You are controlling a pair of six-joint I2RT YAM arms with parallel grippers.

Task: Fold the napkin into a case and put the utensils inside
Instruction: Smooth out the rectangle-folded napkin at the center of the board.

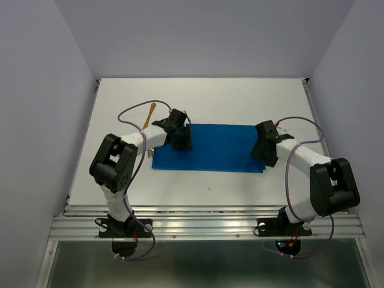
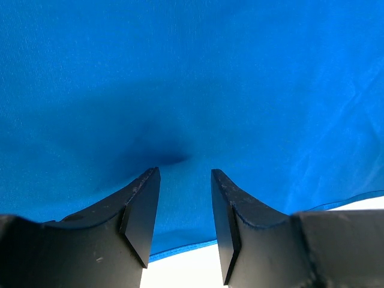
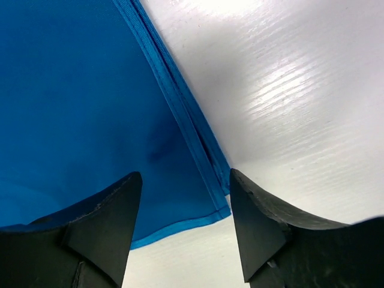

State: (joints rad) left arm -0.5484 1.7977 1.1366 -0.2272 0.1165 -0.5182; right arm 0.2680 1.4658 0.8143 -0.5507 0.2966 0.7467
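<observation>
The bright blue napkin (image 1: 219, 149) lies flat as a wide folded rectangle mid-table. My left gripper (image 1: 182, 143) hovers low over its left part, open; in the left wrist view the cloth (image 2: 192, 78) fills the frame and the gripper (image 2: 186, 174) holds nothing, with a small dimple just ahead. At the napkin's right near corner my right gripper (image 1: 262, 157) stands open. There the right wrist view shows stacked hemmed edges (image 3: 180, 102) between the empty fingers of the gripper (image 3: 186, 177). One golden utensil (image 1: 150, 114) lies behind the left arm. Another utensil's tines (image 1: 149, 153) show at the napkin's left edge.
The white table (image 1: 210, 96) stretches behind the napkin, bounded by grey walls. A metal rail (image 1: 204, 222) runs along the near edge by both arm bases. Purple cables loop over each arm.
</observation>
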